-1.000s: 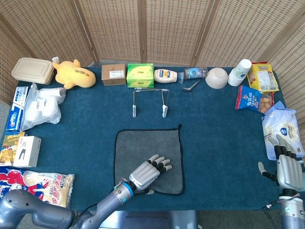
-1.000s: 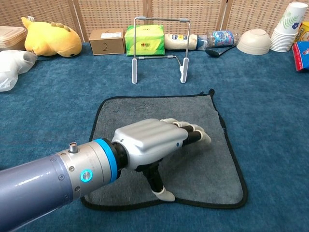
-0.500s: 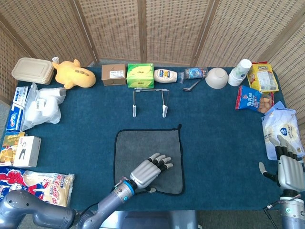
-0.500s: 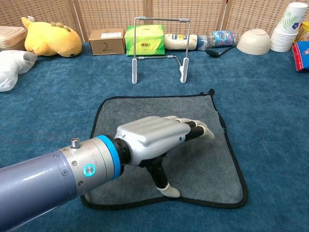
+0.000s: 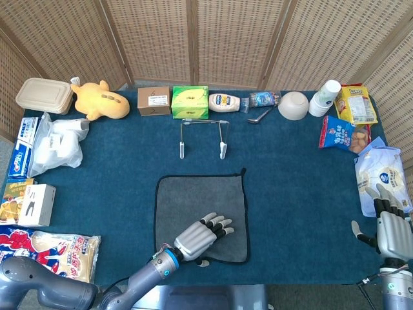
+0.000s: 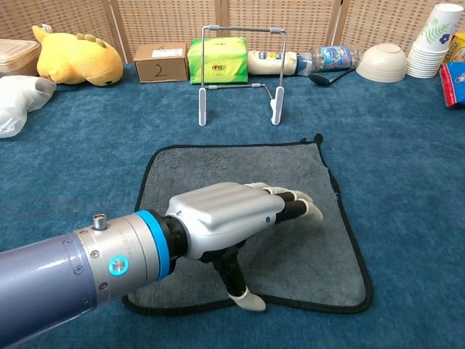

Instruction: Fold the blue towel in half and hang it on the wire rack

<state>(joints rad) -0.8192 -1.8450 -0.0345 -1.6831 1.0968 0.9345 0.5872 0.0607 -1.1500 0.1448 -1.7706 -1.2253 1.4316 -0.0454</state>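
Note:
The towel (image 5: 193, 205) (image 6: 290, 182) is a grey square with a dark hem, lying flat and unfolded on the blue table cover near the front edge. My left hand (image 5: 199, 236) (image 6: 229, 218) is palm down over its near half, fingers stretched forward and apart, thumb pointing down at the near hem; it holds nothing. The wire rack (image 5: 202, 136) (image 6: 240, 73) stands upright beyond the towel, bare. My right hand (image 5: 390, 229) is at the far right table edge, fingers pointing forward, holding nothing; the chest view does not show it.
Along the back stand a cardboard box (image 5: 153, 101), a green tissue box (image 5: 190, 101), a mayonnaise bottle (image 5: 224, 103), a bowl (image 5: 293, 105) and stacked paper cups (image 5: 324, 97). Snack bags (image 5: 343, 134) lie right. A plush toy (image 5: 99, 99), a plastic bag (image 5: 59, 143) and packets (image 5: 48, 248) fill the left.
My left hand has stayed nearly in place, its thumb still at the towel's near hem. The towel, rack and right hand have not moved.

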